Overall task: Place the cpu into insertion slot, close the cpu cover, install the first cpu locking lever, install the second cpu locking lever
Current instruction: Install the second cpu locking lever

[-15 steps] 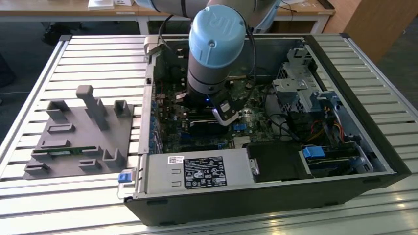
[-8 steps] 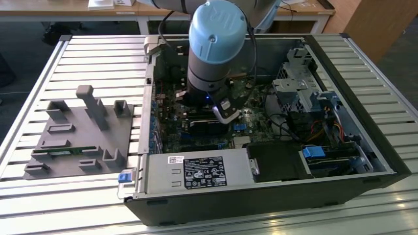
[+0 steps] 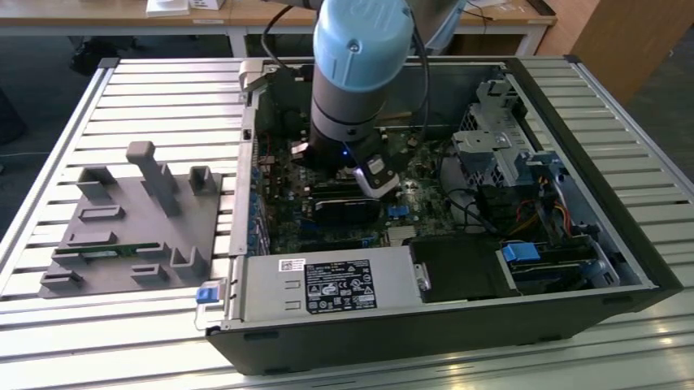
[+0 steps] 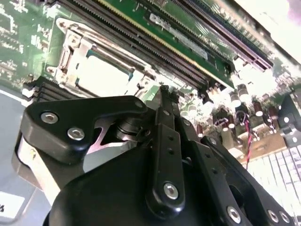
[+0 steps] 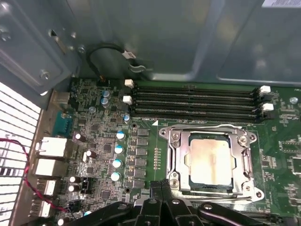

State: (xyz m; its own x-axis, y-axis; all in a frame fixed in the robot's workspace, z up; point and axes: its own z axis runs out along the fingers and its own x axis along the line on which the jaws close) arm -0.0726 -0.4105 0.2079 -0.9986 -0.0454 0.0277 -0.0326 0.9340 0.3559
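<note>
Cpu seated just beyond tool.

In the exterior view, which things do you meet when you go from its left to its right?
Grey fixture → power supply → gripper → drive cage → blue latch.
</note>
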